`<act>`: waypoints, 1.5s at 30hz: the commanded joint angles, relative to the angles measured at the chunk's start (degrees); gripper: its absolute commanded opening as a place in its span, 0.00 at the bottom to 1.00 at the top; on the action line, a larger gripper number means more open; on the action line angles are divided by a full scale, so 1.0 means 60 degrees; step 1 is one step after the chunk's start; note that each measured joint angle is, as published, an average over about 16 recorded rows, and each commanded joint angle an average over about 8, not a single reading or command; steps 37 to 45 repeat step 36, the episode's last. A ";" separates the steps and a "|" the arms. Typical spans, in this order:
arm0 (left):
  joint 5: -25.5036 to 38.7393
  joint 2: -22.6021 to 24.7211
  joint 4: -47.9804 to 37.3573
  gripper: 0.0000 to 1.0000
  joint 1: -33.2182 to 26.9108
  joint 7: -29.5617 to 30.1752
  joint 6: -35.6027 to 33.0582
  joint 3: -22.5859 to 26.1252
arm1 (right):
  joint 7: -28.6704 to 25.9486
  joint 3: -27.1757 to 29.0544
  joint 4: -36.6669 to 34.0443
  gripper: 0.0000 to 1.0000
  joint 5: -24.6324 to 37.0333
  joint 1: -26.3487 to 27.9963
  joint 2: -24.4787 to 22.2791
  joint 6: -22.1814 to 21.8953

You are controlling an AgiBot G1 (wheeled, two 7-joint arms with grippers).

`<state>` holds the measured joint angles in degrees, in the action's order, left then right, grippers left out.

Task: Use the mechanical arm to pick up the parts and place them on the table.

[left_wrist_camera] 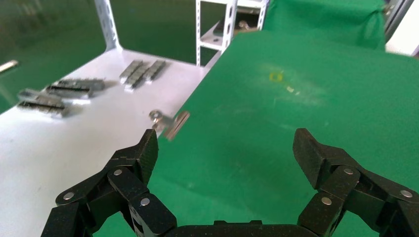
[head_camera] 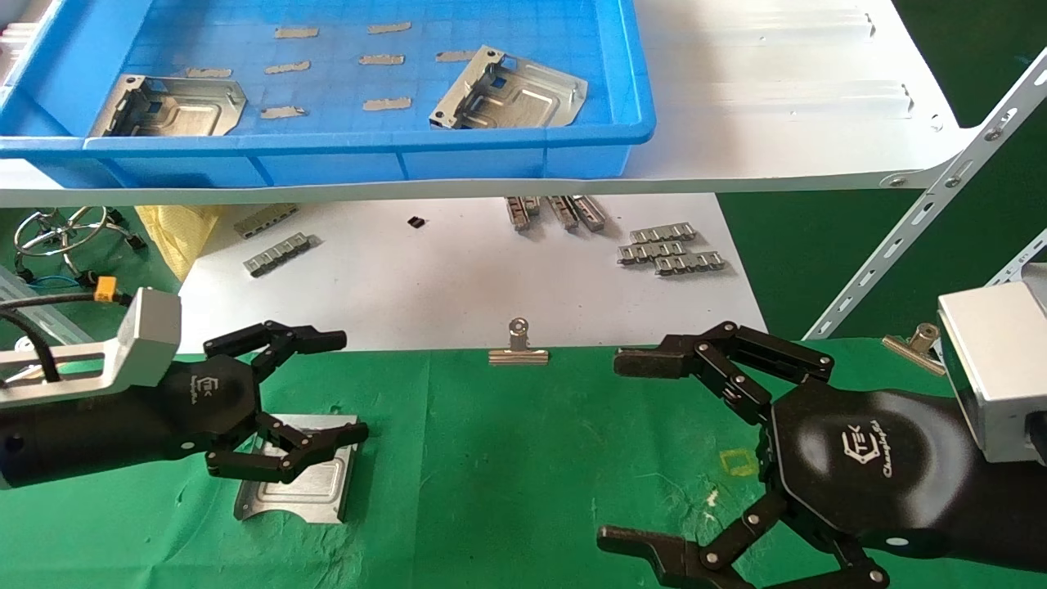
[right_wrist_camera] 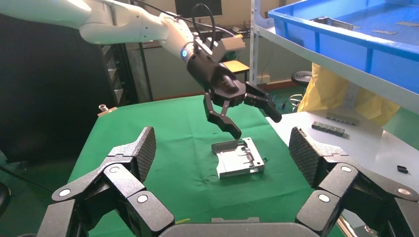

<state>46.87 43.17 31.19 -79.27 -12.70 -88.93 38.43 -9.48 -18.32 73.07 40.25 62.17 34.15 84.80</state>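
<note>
One silvery part (head_camera: 304, 484) lies flat on the green table (head_camera: 491, 458); it also shows in the right wrist view (right_wrist_camera: 239, 159). My left gripper (head_camera: 349, 384) is open and empty, hovering well above that part without touching it, as the right wrist view shows (right_wrist_camera: 254, 123). In its own view the left gripper (left_wrist_camera: 228, 148) has only green cloth between the fingers. My right gripper (head_camera: 617, 450) is open and empty over the right of the table (right_wrist_camera: 223, 148). Two more parts (head_camera: 168, 105) (head_camera: 511, 90) lie in the blue tray (head_camera: 327, 149).
The blue tray stands on a white shelf board (head_camera: 777, 90) above the back, carried by a slanted white strut (head_camera: 924, 213). A white sheet (head_camera: 458, 286) with small grey ribbed strips (head_camera: 671, 249) lies behind the table. Binder clips (head_camera: 518, 348) (head_camera: 912, 342) hold the cloth's far edge.
</note>
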 commanded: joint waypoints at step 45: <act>-0.0770 -0.1252 0.6510 1.00 0.2720 0.3602 0.0497 -0.3441 | 0.0005 -0.0010 0.0000 1.00 -0.0007 0.0002 -0.0004 -0.0004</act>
